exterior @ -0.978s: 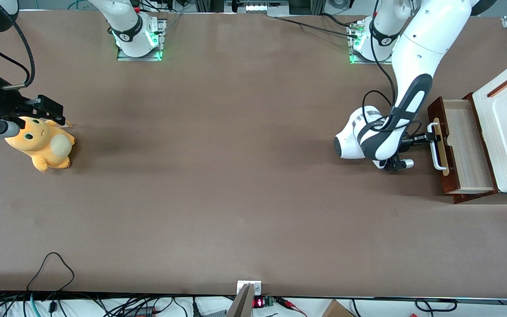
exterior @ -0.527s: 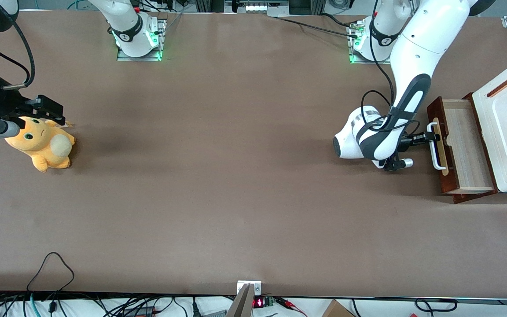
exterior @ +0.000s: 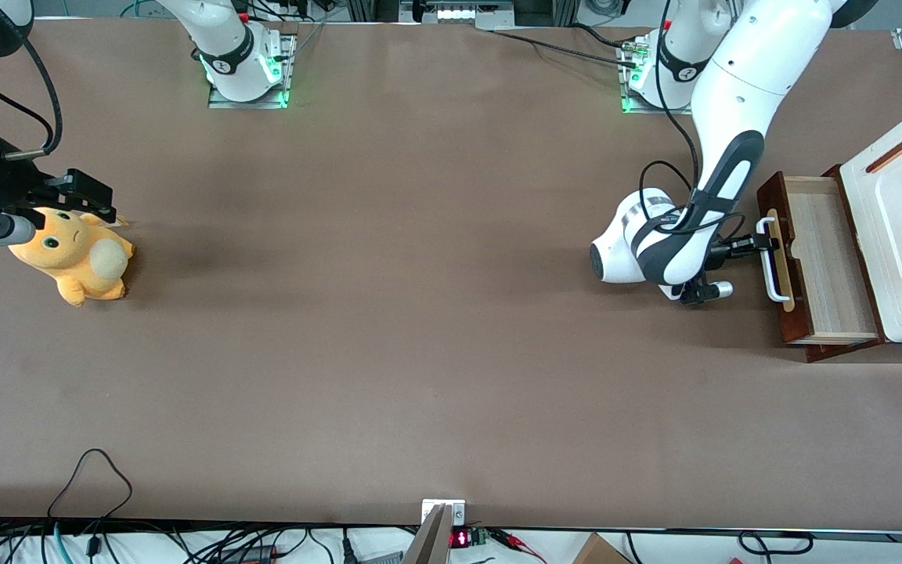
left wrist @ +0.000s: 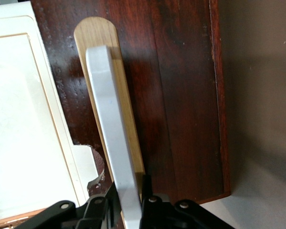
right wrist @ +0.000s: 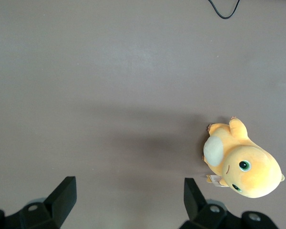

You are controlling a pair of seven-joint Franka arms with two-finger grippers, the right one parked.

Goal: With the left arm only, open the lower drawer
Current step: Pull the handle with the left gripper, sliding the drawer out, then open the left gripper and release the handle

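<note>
**While clamped on the handle: drawer out**

Left arm (exterior: pixel 733 102) reaches down at frame right; gripper (exterior: pixel 758 244) pinches the white loop handle (left wrist: pixel 112 138) between its fingers (left wrist: pixel 155 210). Lower drawer (exterior: pixel 819 258) stands pulled out from under the white cabinet top (exterior: pixel 901 235), pale inside showing.

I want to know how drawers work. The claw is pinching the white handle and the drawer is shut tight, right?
Not quite. The claw does pinch the white handle, but the lower drawer is pulled partly open; the front view shows its pale wood inside.
</note>
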